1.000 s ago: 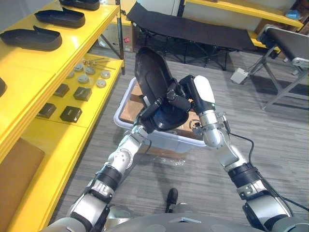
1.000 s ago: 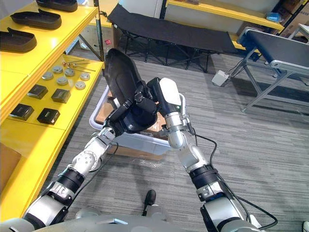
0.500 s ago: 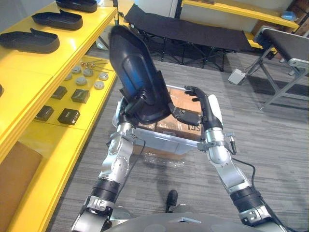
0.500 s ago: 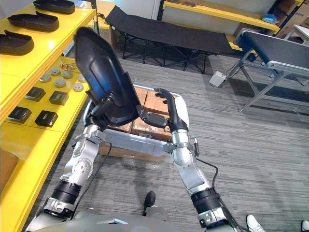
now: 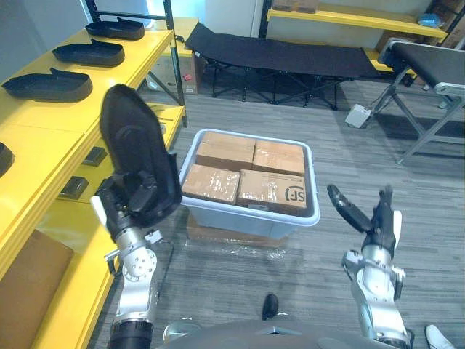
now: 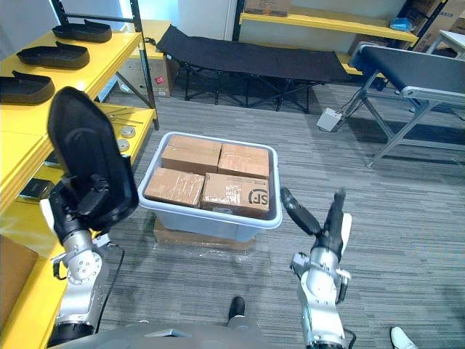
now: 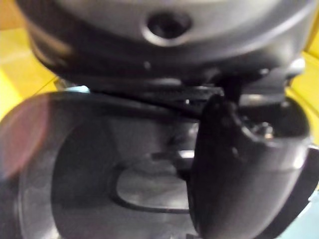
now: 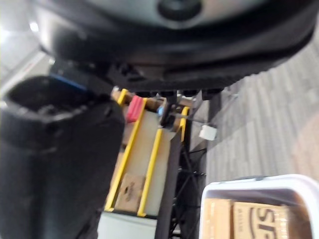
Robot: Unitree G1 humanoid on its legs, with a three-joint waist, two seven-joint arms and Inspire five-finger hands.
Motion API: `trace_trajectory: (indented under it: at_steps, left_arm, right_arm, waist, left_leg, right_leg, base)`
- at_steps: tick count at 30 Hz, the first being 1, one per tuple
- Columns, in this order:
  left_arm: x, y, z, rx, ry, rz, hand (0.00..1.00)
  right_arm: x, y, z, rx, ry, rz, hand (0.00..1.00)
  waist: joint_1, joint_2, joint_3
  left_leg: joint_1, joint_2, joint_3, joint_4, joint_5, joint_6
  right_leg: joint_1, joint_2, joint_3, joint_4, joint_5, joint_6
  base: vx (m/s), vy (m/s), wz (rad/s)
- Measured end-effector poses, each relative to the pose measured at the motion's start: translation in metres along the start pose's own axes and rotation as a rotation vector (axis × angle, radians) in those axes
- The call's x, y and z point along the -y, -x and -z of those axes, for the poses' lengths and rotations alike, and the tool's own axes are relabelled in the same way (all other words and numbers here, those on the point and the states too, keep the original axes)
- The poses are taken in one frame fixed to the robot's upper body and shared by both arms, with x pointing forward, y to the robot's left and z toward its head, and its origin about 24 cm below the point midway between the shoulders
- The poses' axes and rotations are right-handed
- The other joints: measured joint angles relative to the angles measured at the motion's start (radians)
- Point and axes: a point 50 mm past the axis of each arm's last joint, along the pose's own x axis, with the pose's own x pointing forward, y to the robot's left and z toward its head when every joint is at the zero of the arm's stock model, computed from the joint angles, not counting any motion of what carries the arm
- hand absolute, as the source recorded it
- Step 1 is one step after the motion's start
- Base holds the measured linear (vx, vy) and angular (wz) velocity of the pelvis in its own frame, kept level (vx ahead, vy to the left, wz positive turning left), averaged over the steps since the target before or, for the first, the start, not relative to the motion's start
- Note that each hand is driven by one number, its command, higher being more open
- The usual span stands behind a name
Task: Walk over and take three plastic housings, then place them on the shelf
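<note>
The left hand (image 5: 135, 193) clamps the wide lower end of the glossy black, shoe-shaped plastic housing (image 5: 131, 138), held upright beside the yellow shelf (image 5: 43, 142). It looks rigid, light and probably slick. The right hand (image 5: 379, 224) hangs empty, fingers straight.

Underfoot a grey plank floor (image 5: 240, 109) laid, yellow shelving (image 5: 51, 120) ranged along left edge, black folding cot (image 5: 290, 54) set upper centre
</note>
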Motion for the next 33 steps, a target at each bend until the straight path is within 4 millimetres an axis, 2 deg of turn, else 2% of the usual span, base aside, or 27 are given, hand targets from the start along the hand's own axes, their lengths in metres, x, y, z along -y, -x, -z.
trace_trajectory:
  at_steps: [3, 8, 13, 15, 18, 19, 23, 25, 28, 31, 33]
  left_arm:
    - [-0.008, 0.007, -0.009, 0.033, 0.088, -0.044, 0.00]
    - [-0.016, 0.012, -0.024, 0.064, 0.267, -0.078, 0.00]
    - [-0.034, 0.012, -0.033, 0.107, 0.262, -0.145, 0.00]
    - [-0.038, 0.010, -0.039, 0.133, 0.269, -0.174, 0.00]
    - [-0.050, 0.014, -0.049, 0.176, 0.268, -0.212, 0.00]
    - [-0.052, 0.015, -0.051, 0.189, 0.262, -0.221, 0.00]
    - [-0.065, 0.021, -0.054, 0.200, 0.251, -0.269, 0.00]
    - [-0.076, 0.025, -0.054, 0.203, 0.219, -0.298, 0.00]
    - [-0.089, 0.029, -0.052, 0.193, 0.181, -0.337, 0.00]
    - [-0.098, 0.034, -0.049, 0.177, 0.133, -0.323, 0.00]
    - [-0.097, 0.037, -0.047, 0.166, 0.123, -0.275, 0.00]
  right_arm:
    - [0.007, 0.013, 0.014, -0.049, -0.004, 0.028, 1.00]
    - [0.009, 0.015, 0.012, -0.018, -0.035, 0.033, 1.00]
    - [0.000, 0.015, 0.008, 0.000, -0.106, -0.027, 1.00]
    - [-0.008, 0.016, 0.006, 0.012, -0.124, -0.071, 1.00]
    - [-0.037, 0.012, -0.001, 0.027, -0.147, -0.176, 1.00]
    - [-0.050, 0.013, -0.005, 0.039, -0.153, -0.228, 1.00]
    - [-0.092, 0.020, -0.023, 0.105, -0.160, -0.443, 1.00]
    - [-0.116, 0.025, -0.032, 0.140, -0.148, -0.567, 1.00]
    - [-0.131, 0.030, -0.036, 0.158, -0.128, -0.645, 1.00]
    - [-0.135, 0.033, -0.032, 0.142, -0.110, -0.677, 1.00]
    - [-0.133, 0.031, -0.030, 0.128, -0.091, -0.673, 1.00]
  waist:
    - [-0.001, 0.020, -0.012]
    - [0.000, 0.033, -0.020]
    - [0.009, 0.033, -0.023]
    - [0.025, 0.034, -0.023]
    - [0.053, 0.035, -0.023]
    - [0.078, 0.039, -0.024]
    - [0.129, 0.047, -0.020]
    - [0.166, 0.044, -0.021]
    - [0.200, 0.046, -0.020]
    - [0.212, 0.051, -0.017]
    - [0.214, 0.052, -0.016]
  left_leg:
    - [0.000, 0.000, 0.001, -0.001, -0.003, 0.000]
    - [-0.001, 0.000, -0.008, -0.004, -0.005, 0.003]
    - [-0.020, 0.000, -0.052, -0.014, -0.001, 0.006]
    - [-0.038, -0.001, -0.081, -0.014, 0.005, 0.008]
    - [-0.060, -0.001, -0.138, -0.014, 0.017, 0.002]
    - [-0.068, -0.002, -0.159, -0.014, 0.020, 0.002]
    - [-0.081, -0.016, -0.228, -0.014, 0.026, 0.007]
    - [-0.097, -0.028, -0.267, -0.015, 0.028, 0.013]
    - [-0.104, -0.040, -0.303, -0.013, 0.029, 0.021]
    - [-0.110, -0.047, -0.350, -0.007, 0.032, 0.015]
    - [-0.141, -0.051, -0.384, 0.002, 0.042, 0.019]
  right_leg:
    - [0.001, -0.001, -0.001, 0.000, -0.001, -0.001]
    - [0.006, -0.001, -0.015, 0.000, -0.009, 0.003]
    - [0.017, -0.005, -0.059, 0.000, -0.019, 0.003]
    - [0.018, -0.007, -0.086, 0.000, -0.021, 0.001]
    - [0.035, -0.009, -0.144, 0.000, -0.020, 0.010]
    - [0.044, -0.010, -0.167, 0.002, -0.021, 0.011]
    - [0.083, -0.022, -0.241, 0.005, -0.031, 0.023]
    - [0.094, -0.031, -0.275, 0.005, -0.038, 0.030]
    - [0.113, -0.041, -0.311, 0.005, -0.045, 0.039]
    - [0.144, -0.042, -0.360, 0.005, -0.059, 0.044]
    - [0.170, -0.043, -0.418, 0.006, -0.071, 0.052]
  base:
    - [0.00, 0.000, 0.00]
    - [0.00, 0.001, 0.05]
    - [0.01, 0.000, 0.25]
    - [0.03, 0.000, 0.40]
    - [0.05, 0.003, 0.54]
    - [0.03, 0.005, 0.40]
    - [0.02, 0.026, 0.54]
    - [0.00, 0.056, 0.58]
    - [0.01, 0.048, 0.40]
    - [0.02, 0.019, 0.46]
    - [0.00, -0.014, 0.81]
